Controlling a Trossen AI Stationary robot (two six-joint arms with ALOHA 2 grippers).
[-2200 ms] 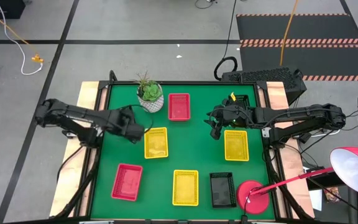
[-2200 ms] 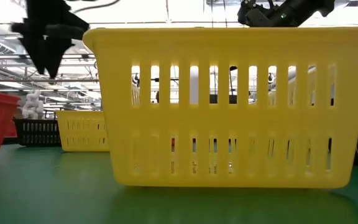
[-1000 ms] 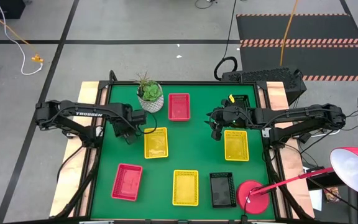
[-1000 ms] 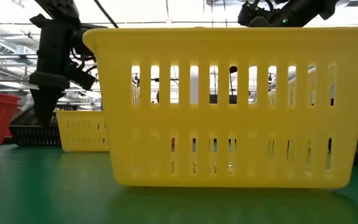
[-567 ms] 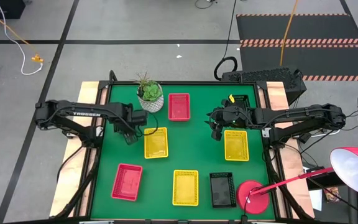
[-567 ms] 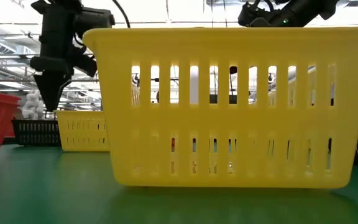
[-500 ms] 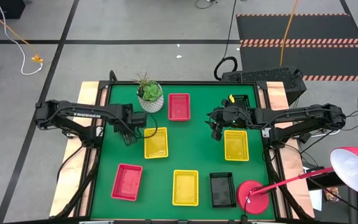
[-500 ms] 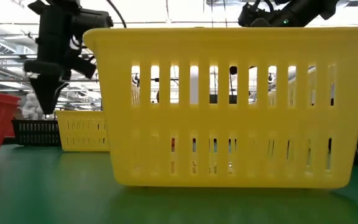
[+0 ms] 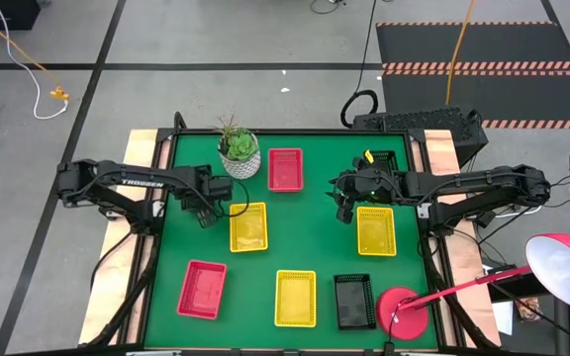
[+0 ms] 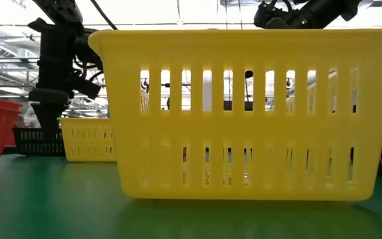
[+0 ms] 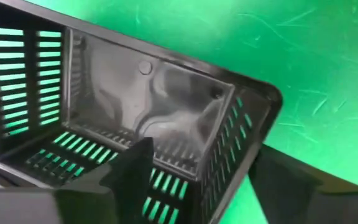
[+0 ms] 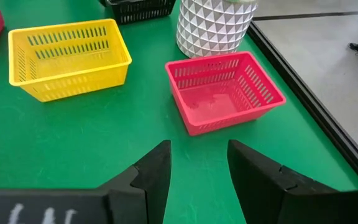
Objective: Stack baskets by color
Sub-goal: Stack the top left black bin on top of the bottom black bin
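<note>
Presently, along the near edge of the counter [image 9: 310,242] stand a red basket [image 9: 202,289], a yellow basket [image 9: 295,298] and a black basket [image 9: 353,301], none yet stacked, with a round lamp base [image 9: 401,306] at the near right corner.

Mid-counter, the left hand [image 9: 206,213] sits low just beside a second yellow basket [image 9: 248,226], on its left. From above, the arm hides what lies under it. The left wrist view supplies this: another black basket [image 11: 135,93] lies directly below, one finger [image 11: 132,171] inside and the other outside its wall, set apart and not clamped. That straddle suggests a rim grasp being prepared or released; which cannot be told. The low view confirms this basket on the counter behind the arm.

The right hand [image 9: 347,205] hovers at the far left corner of a third yellow basket [image 9: 376,229], jaws parted, holding nothing; it appears to wait.

Towards the far edge stand another red basket [image 9: 285,169] and a white plant pot [image 9: 239,158], close together.
</note>
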